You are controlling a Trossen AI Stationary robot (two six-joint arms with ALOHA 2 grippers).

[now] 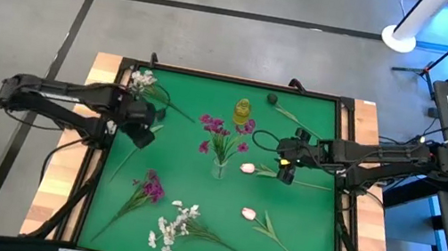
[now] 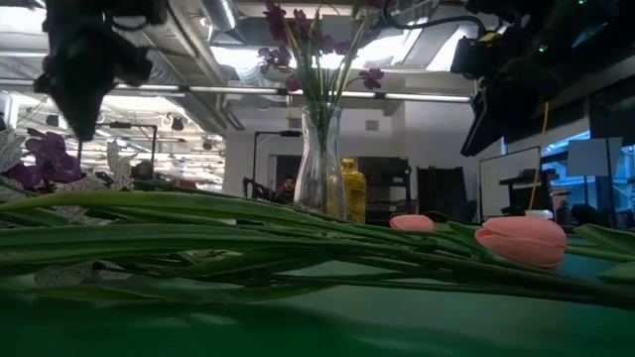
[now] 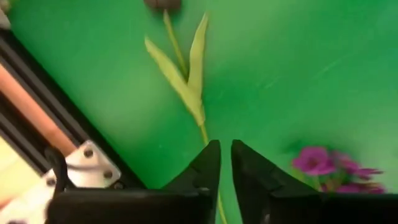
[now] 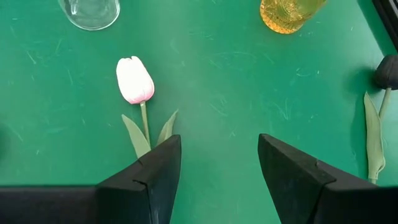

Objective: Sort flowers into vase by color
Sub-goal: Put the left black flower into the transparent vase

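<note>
Left gripper (image 3: 225,163) nearly closed, narrow gap, over a green stem (image 3: 202,121) by the mat's left edge. Right gripper (image 4: 219,168) apart, empty, beside a pink tulip (image 4: 134,79). Magenta blossoms (image 1: 225,131) standing in the clear vase (image 1: 219,168) at centre.

You've got a clear glass vase (image 2: 319,164) mid-table holding purple flowers (image 2: 298,45), yellow bottle (image 2: 353,190) just behind it. Green stems (image 2: 198,233) lie across the foreground; two pink tulip buds (image 2: 523,241) rest right. Purple sprig (image 2: 45,159) at left.

Magenta blossoms (image 1: 225,132) are showing in the clear vase (image 1: 219,169) beside a yellow vase (image 1: 242,110) on the green worktop (image 1: 301,210), with pink tulip buds (image 1: 248,212) lying nearby.
</note>
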